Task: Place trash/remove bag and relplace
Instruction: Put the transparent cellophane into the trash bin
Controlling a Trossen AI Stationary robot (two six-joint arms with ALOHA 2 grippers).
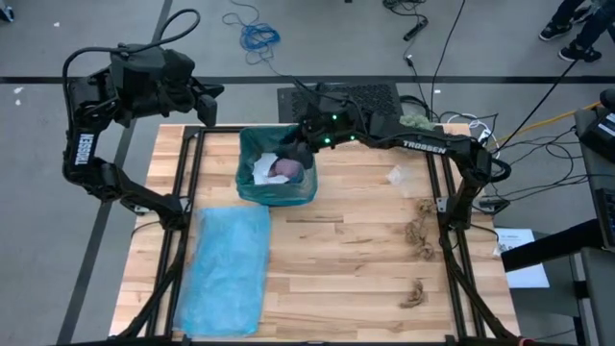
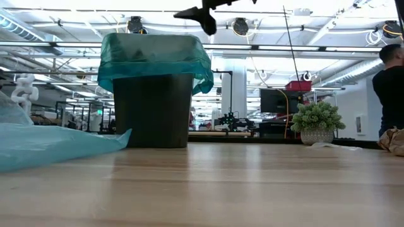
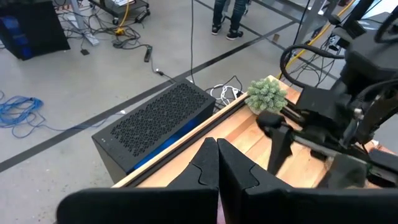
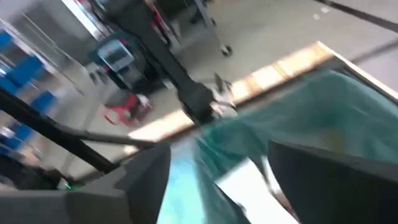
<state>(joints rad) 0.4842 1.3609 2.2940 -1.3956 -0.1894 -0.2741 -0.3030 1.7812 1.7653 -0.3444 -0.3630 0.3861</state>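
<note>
So right under the right gripper [image 1: 296, 149] sits the trash bin [image 1: 277, 165], a dark can lined with a teal bag [image 2: 154, 60] whose edge is folded down over the rim, presumably so it stays put while stuff drops in. The gripper hangs just above the bin's opening, fingers spread wide with nothing between them, and the right wrist view looks out at a slant past them, over the teal liner and the floor beyond. Inside the bin, directly below the fingers, I can see a lilac-pink piece [image 1: 285, 169] lying beside a white crumpled scrap [image 1: 263, 170], so my read is that this is a drop-off spot and the hand is empty because its load is already in there.

A bit farther from that gripper, toward the right arm's base, a pale scrap [image 1: 398, 176] lies on the wooden table [image 1: 356, 259], and beyond it several brown paper wads [image 1: 421, 231] are strung along the table's right side, with another one [image 1: 415, 292] near the front edge. Those look like what's left to collect.

On the far side of the bin from all that, a flat blue spare bag [image 1: 229, 269] is laid out, probably waiting for the swap.

Farthest off, the left gripper [image 1: 204, 104] is parked past the table's back-left corner, fingers pressed together, holding nothing.
</note>
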